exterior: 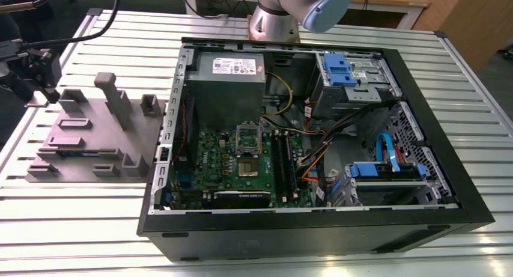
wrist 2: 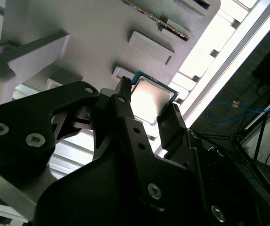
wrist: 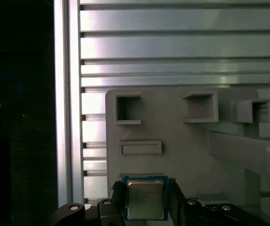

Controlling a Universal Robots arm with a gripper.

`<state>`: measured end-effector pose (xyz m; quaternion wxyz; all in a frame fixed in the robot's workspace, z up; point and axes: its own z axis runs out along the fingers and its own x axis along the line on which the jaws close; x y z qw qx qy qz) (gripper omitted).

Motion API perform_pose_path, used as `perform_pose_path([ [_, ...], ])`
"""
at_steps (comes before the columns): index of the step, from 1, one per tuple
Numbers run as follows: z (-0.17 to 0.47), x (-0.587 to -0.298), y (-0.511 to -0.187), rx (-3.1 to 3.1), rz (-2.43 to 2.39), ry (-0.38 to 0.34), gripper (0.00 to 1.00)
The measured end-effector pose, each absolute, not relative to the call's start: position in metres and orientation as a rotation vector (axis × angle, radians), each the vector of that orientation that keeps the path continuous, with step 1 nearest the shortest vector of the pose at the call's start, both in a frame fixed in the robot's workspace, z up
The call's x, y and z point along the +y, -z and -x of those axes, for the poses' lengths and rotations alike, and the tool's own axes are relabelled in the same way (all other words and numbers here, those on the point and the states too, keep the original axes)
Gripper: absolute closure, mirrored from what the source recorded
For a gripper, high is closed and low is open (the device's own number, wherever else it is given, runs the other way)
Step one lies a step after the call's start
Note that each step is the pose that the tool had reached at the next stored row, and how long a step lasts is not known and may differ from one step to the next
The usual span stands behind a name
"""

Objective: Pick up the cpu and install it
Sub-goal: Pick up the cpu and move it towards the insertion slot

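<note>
Where grey moulded fixture plate (exterior: pixel 96 139) lies on slatted aluminium worktop (exterior: pixel 80 229), exterior view's left: black gripper (wrist: pixel 145 184) clamped on small flat square silvery cpu (wrist: pixel 145 201), fingers (wrist 2: pixel 125 108) against opposite edges, near plate's edge. Exterior view's right: open black computer case (exterior: pixel 321 235) just beside plate, green motherboard (exterior: pixel 212 151) inside.

Open computer case (exterior: pixel 304 226) beside grey fixture (exterior: pixel 88 139) on slatted table (exterior: pixel 72 229).

Silver arm (exterior: pixel 277 21) with pale blue joint cap (exterior: pixel 327 9); matte black end effector (wrist 2: pixel 150 101), silver screws (wrist 2: pixel 154 190).
</note>
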<state>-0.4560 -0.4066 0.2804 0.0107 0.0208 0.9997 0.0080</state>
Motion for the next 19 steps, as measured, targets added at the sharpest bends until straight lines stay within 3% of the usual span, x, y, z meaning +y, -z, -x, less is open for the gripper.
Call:
perform_pose_path([
  [19, 0.456, -0.4066, -0.2849, 3.119, -0.065, -0.025, 0.53],
])
